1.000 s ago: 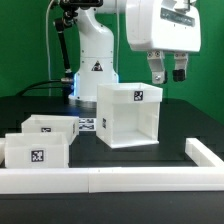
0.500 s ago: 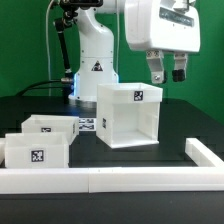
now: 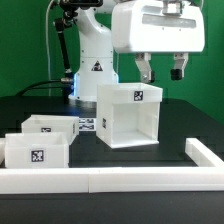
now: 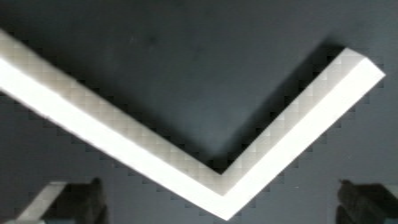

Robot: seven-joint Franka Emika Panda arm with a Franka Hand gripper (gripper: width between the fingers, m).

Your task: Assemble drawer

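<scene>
The white drawer box (image 3: 130, 115) stands open-fronted in the middle of the dark table, with a marker tag on its upper front. Two smaller white drawer trays (image 3: 45, 127) (image 3: 36, 150) sit at the exterior view's left. My gripper (image 3: 163, 72) hangs above the table by the fence's corner, open and empty, clear of the box. In the wrist view the fence's corner (image 4: 222, 165) shows as a white V below my gripper (image 4: 214, 205), with both dark fingertips (image 4: 64, 200) wide apart on either side.
A white L-shaped fence (image 3: 120, 178) runs along the table's front and up the exterior view's right. The marker board (image 3: 88, 124) lies between the trays and the box. The robot base (image 3: 93, 60) stands behind the box.
The hand has turned about its vertical axis above the table near the fence's corner, so its broad face and both fingers now show side by side. Nothing on the table moved.
</scene>
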